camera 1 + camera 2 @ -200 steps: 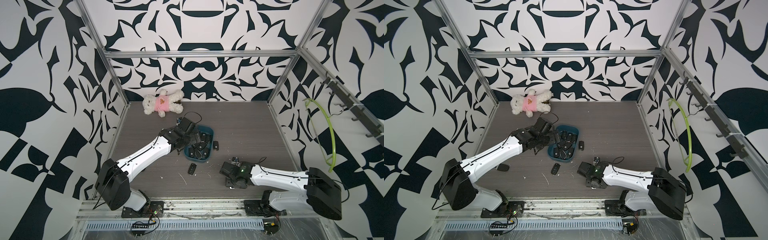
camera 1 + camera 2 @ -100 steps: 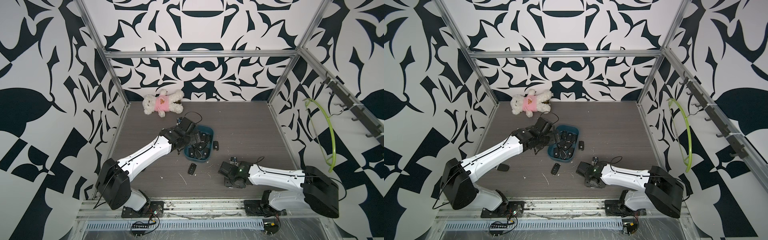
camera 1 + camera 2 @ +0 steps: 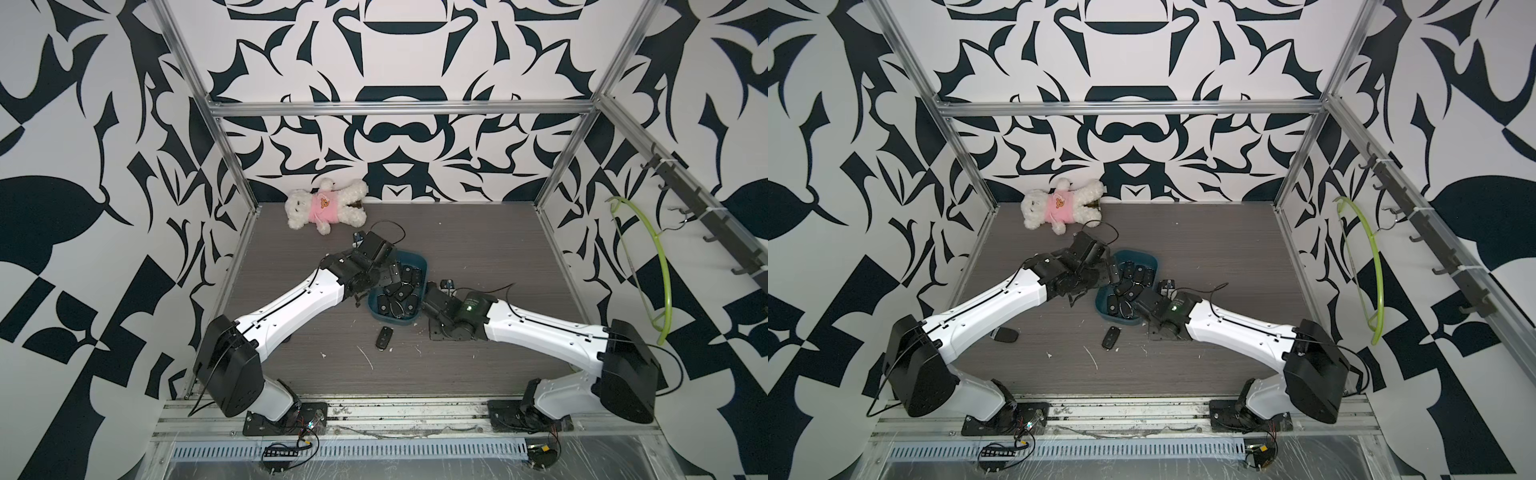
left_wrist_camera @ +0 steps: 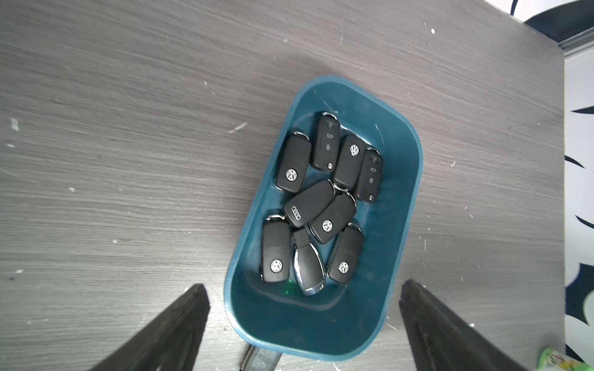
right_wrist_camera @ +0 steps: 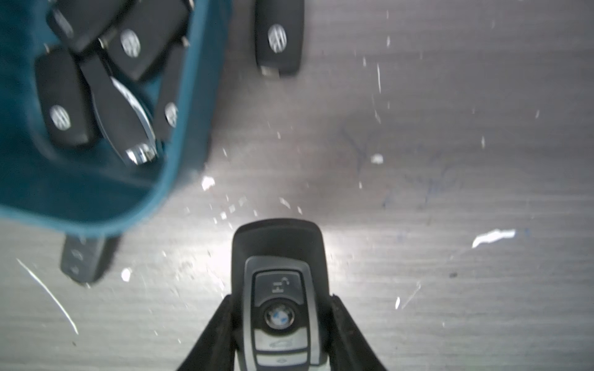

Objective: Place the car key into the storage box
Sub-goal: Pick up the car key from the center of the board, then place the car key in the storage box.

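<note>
1. Key (image 5: 279,305): pinched between the right jaws, outside the box (image 5: 193,96), just beside its wall, over the worktop (image 5: 450,144).
2. Left jaws: spread wide above the box, where nine other keys (image 4: 308,205) lie.

A white plush bear (image 3: 326,205) in a pink shirt lies on its back at the far edge of a grey wood-grain bench (image 3: 478,249), close to the back wall. White flecks (image 3: 365,357) litter the near side. Black-and-white patterned walls (image 3: 399,137) enclose the aluminium frame (image 3: 399,109). A lime-green hanger (image 3: 666,291) hangs from a dark hook rail (image 3: 706,216).
</note>
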### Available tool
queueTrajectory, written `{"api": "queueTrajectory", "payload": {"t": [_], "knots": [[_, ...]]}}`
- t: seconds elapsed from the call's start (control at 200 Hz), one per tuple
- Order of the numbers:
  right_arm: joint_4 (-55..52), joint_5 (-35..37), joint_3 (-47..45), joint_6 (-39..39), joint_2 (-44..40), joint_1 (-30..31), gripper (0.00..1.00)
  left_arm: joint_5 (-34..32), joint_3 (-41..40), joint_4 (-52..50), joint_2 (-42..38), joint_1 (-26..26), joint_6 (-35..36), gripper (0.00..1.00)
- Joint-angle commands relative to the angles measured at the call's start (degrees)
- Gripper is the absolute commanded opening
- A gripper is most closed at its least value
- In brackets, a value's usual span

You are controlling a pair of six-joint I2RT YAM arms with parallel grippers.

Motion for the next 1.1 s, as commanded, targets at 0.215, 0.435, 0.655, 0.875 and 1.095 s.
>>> {"api": "queueTrajectory", "payload": {"t": [0.215, 0.435, 0.655, 0.875, 1.095], "knots": [[0.2, -5.4, 16.1, -10.5, 11.5, -4.9, 0.35, -3.4, 0.9, -3.0, -1.5, 3.4, 3.5, 0.99], [0.0, -8.8, 24.1, -13.2, 20.5, -5.5, 0.35, -2.9, 0.4, -3.0, -2.2, 6.0, 4.7, 0.99], [0.2, -10.9, 27.7, -14.8, 26.7, -5.4, 0.35, -2.6, -0.6, -2.7, -3.1, 7.6, 4.9, 0.99], [0.3, -12.3, 28.5, -15.3, 30.2, -5.4, 0.34, -2.5, -1.0, -2.9, -3.6, 8.0, 4.9, 0.99], [0.5, -12.6, 28.6, -15.3, 31.0, -5.4, 0.50, -2.4, -1.5, -3.1, -4.1, 7.9, 4.6, 0.99]]}}
